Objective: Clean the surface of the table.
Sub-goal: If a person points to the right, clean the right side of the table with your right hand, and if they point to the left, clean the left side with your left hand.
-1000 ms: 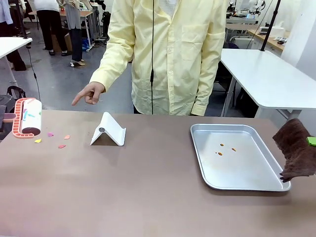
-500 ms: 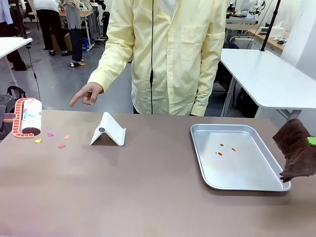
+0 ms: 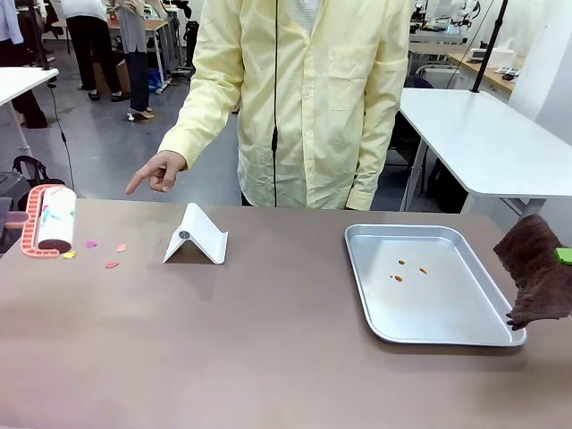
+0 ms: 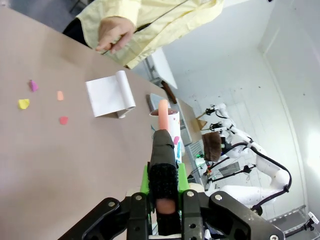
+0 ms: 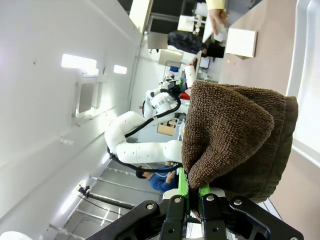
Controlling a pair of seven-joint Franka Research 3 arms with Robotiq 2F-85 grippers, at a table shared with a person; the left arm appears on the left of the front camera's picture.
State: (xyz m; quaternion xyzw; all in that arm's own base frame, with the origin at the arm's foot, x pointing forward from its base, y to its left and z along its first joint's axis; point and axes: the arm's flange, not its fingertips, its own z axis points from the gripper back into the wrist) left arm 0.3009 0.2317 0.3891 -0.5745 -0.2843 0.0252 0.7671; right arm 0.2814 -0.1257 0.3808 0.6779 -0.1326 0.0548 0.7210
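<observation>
The worktop (image 3: pixel 268 357) is being cleaned; it is stretching across the whole front view, under the silver tray (image 3: pixel 447 308) and the white stand (image 3: pixel 201 239). A lint roller (image 3: pixel 54 219) is being held at its left edge by the left fingers (image 4: pixel 139 215), shut tight on the handle, just beside some coloured scraps (image 3: pixel 111 264). A brown cloth (image 3: pixel 536 277) is being clamped by the shut right fingers (image 5: pixel 176 212). The roller is probably best lowered flat and rolled slowly over the scraps, where the person's hand (image 3: pixel 161 170) is pointing, well clear of the stand.
</observation>
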